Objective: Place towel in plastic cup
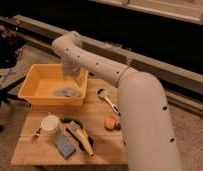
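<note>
The towel, a wrinkled grey-blue cloth, lies on the floor of a yellow bin at the table's back left. My gripper hangs over the bin well above the towel, open, and nothing shows between its fingers. The white arm comes from the lower right and bends over the bin. The plastic cup is hidden behind the arm's wide forearm at the right.
On the wooden table stand a white lidded round container, a flat blue-grey block, a banana, a white-headed utensil and an orange item. The forearm covers the table's right side.
</note>
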Controlling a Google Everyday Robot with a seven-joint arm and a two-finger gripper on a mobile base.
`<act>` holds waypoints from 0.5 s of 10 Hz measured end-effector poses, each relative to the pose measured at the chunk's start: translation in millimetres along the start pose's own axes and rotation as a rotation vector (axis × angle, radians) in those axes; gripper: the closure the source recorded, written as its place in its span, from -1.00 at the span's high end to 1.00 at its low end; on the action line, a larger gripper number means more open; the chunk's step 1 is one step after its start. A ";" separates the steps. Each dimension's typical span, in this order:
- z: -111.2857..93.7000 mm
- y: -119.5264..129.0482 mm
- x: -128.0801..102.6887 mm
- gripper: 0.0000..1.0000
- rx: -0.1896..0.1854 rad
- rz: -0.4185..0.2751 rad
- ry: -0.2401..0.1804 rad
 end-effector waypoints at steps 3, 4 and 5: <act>38.5 -11.0 -2.2 0.30 -0.013 -0.046 -0.021; 47.6 -14.6 -2.1 0.30 -0.017 -0.058 -0.029; 53.7 -16.6 -1.4 0.30 -0.019 -0.065 -0.034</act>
